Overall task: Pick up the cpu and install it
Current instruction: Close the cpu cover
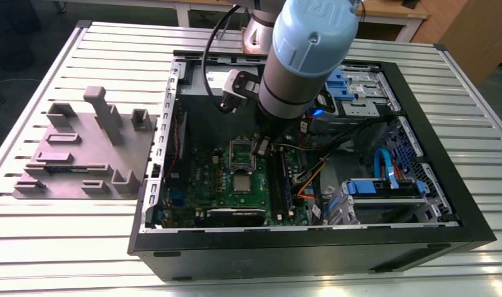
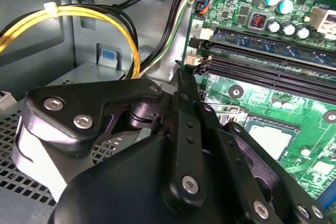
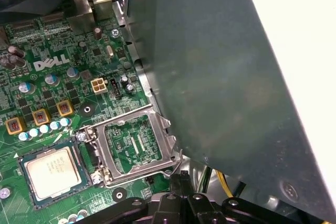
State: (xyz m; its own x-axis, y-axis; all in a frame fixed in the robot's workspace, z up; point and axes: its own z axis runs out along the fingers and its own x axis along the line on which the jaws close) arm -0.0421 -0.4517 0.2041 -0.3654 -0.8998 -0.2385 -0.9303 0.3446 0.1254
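- Ribbed aluminium surface [image 1: 60,247] carries two things that I count: one open black computer case [image 1: 317,247] and one grey moulded fixture [image 1: 82,154], which sits just beside the case on the exterior view's left.
- Inside the case I see one green motherboard [image 1: 226,185]; I place everything else from it.
- My single arm [image 1: 304,55] reaches down into the case over the motherboard, its claw [image 1: 265,147] low above the board's upper part, just beside the long memory slots [image 1: 277,182].
- I read the claw as clenched with nothing between its tips: in the second wrist view the black fingers [image 2: 185,93] meet in one narrow point.
- One cpu [image 3: 51,170] lies flat in its socket on the motherboard, silver top up; the exterior view shows it too, near the board's middle.
- One silver socket frame [image 3: 137,145] stands swung open just beside the cpu, on the side nearer the claw, apart from the chip's top.
- Three gold square components sit in a row on the board near the cpu in the first wrist view.
- One bundle of yellow wires [image 2: 79,14] runs along the case wall beside the motherboard's edge.
- Blue drive brackets show in two spots beyond the board, toward the exterior view's right.
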